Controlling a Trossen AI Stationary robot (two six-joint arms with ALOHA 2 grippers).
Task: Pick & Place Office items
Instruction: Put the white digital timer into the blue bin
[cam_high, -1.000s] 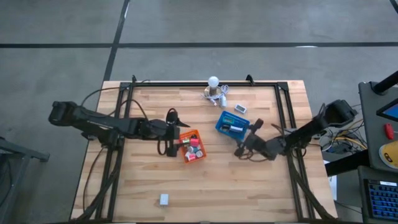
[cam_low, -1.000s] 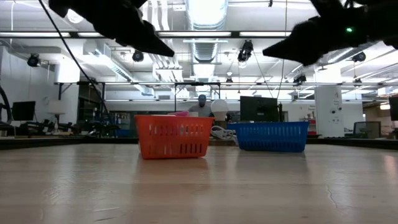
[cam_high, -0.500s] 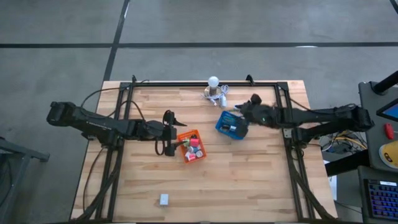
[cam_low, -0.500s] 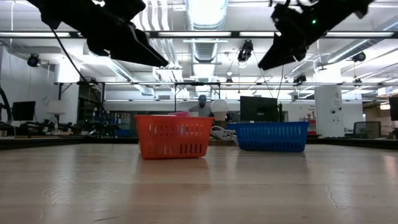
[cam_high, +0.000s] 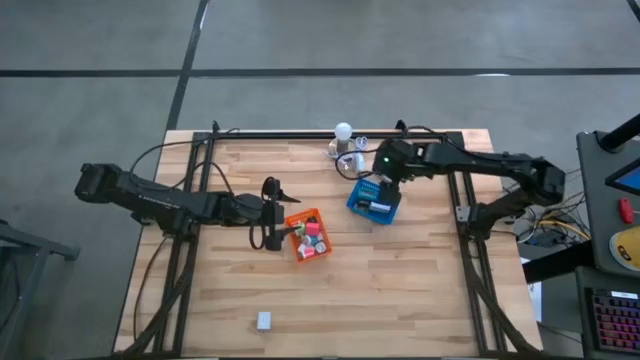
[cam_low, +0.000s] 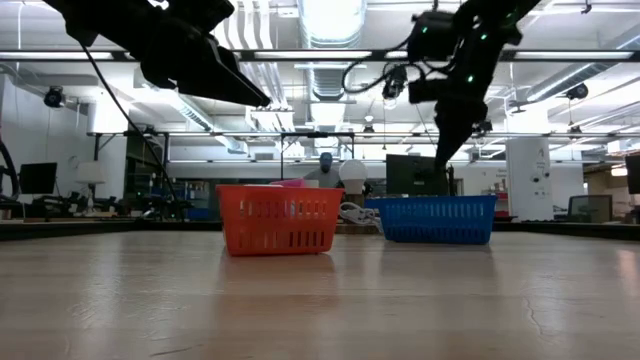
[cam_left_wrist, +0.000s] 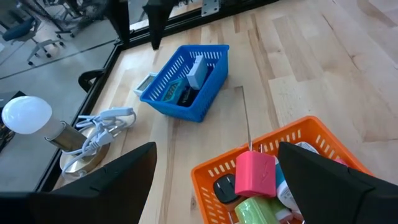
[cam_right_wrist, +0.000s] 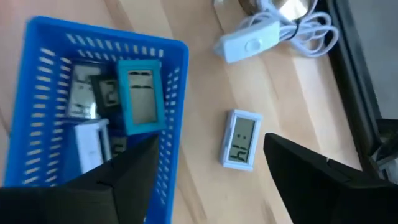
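1. Nearest the front edge of the tabletop (cam_high: 330, 310), well apart from the blue tray (cam_high: 374, 199), a small white block (cam_high: 263, 320) lay alone; it looked light and rigid, best pinched across its flat sides.
2. Just left of the blue tray sat the orange tray (cam_high: 306, 235), crowded with office items, among them a pink block (cam_left_wrist: 254, 173) and a green piece (cam_left_wrist: 260, 212). These looked like stiff, smooth plastic, light enough to slip unless gripped squarely on opposite faces.
3. Beside the orange tray, on the side away from the blue tray, the left end effector (cam_high: 272, 213) hung with fingers spread and nothing between them, as its wrist view showed.
4. Above the blue tray's far side, the right end effector (cam_high: 385, 172) hovered released, its dark fingers (cam_right_wrist: 317, 180) apart and holding nothing.
5. Inside the blue tray lay a teal display piece (cam_right_wrist: 142, 101) with grey and white pieces alongside.
6. Just beyond the blue tray, a small white display unit (cam_right_wrist: 240, 139) lay flat on the wood; its screen face seemed fragile, so the long edges were the safer hold.
7. Both wrist views resolved that unit; the low view hid both trays' contents behind their walls.
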